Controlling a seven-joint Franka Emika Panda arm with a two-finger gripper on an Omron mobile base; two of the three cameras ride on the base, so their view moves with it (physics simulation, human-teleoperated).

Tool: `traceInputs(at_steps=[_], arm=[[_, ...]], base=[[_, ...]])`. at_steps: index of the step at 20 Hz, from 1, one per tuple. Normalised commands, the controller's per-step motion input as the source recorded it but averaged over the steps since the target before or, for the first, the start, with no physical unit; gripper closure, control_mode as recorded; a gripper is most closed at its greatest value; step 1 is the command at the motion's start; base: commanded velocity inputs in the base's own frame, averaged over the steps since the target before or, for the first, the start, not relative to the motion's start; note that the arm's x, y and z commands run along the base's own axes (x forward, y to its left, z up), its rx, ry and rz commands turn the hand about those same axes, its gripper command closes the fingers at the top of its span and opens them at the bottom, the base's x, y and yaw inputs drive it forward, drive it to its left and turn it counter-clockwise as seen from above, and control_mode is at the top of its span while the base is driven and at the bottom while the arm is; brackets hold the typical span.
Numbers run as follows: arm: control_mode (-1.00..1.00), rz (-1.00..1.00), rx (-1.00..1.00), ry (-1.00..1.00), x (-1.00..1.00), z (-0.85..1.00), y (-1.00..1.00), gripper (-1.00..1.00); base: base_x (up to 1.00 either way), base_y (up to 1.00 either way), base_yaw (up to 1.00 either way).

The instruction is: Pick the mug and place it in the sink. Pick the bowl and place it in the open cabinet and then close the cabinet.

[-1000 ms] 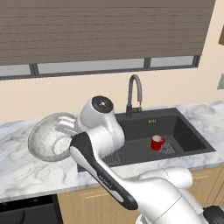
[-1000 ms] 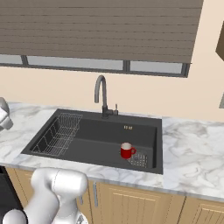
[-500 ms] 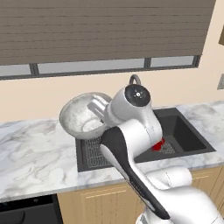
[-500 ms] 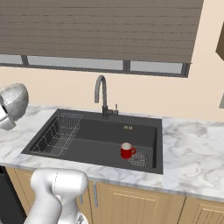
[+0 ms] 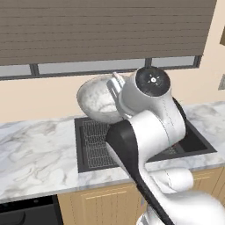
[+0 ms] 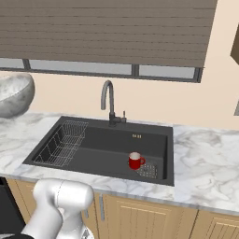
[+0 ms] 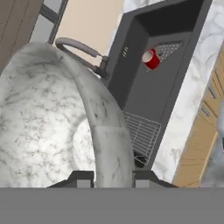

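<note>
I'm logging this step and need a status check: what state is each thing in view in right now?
bowl: lifted above the counter, tilted, rim clamped in the gripper.
mug: upright in the sink, beside the drain grate.
sink: holds the mug and the wire rack.
wire rack: empty, at the sink's left end.
faucet: no water running.

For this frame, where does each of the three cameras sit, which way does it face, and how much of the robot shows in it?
Left base view: behind the arm's left, facing forward and down at the wide black sink; the white arm carries the large grey-white marbled bowl.
Right base view: behind the arm's right, same sink; the arm's base shows lower left.
Hand view: on the hand, along the gripper, whose tips straddle the bowl's rim.
Shared by right base and hand views: the small red mug in the sink.
</note>
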Motion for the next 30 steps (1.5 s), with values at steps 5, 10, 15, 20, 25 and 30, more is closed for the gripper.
traceInputs(at_steps=[5,10,15,20,25,30], arm=[[-1.0,0.0,0.31,-0.01,-0.56,0.48,-0.77,1.0],[-1.0,0.0,0.14,-0.02,-0.45,0.0,-0.73,1.0],[-1.0,-0.15,0.0,0.02,-0.06,0.03,-0.37,1.0],[-1.0,-0.21,0.0,0.05,-0.01,0.04,-0.38,1.0],[1.0,-0.11,0.0,0.02,-0.07,0.0,-0.18,1.0],[1.0,0.0,0.0,0.0,0.0,0.0,0.0,1.0]], base=[[0.0,0.0,0.0],[0.0,0.0,0.0],[0.0,0.0,0.0],[0.0,0.0,0.0],[-0.26,-0.09,-0.08],[-1.0,-0.01,-0.1]])
